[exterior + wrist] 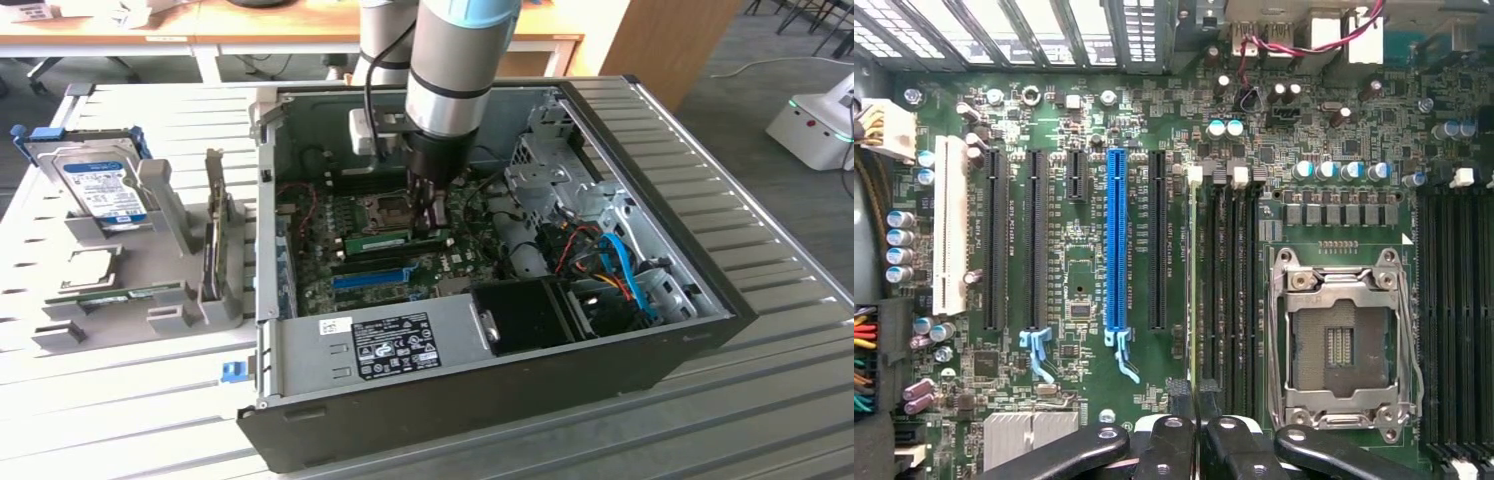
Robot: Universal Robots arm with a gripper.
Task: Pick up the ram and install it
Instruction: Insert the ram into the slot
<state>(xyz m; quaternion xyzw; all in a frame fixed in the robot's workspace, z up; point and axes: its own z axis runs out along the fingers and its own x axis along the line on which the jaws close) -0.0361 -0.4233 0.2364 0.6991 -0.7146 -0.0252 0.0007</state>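
Two black fingers (pixel 1172 445) of the tool (pixel 1197 440) stand almost together, with only a thin slit between them, and the slit appears to be clamped on the top edge of the ram (pixel 1196 290), which the wrist view shows edge-on as a pale green line. The ram therefore lies straight under the tool (pixel 430 218) rather than off to a side. In the exterior view the ram (pixel 395 240) is a narrow green stick low over the motherboard, with its long axis running from the exterior view's left to its right. That axis is parallel to the row of black memory slots (pixel 1229 290), and the stick sits at the row's outermost slot. I cannot tell whether it is already seated or just above the slot. The CPU socket (pixel 1341 340) lies on the far side of this row, and the blue expansion slot (pixel 1116 240) lies on the near side, parallel and apart. The whole job sits inside the open computer case (pixel 694 330) on the desk (pixel 134 400). I judge that alignment along the slot's length matters most here.
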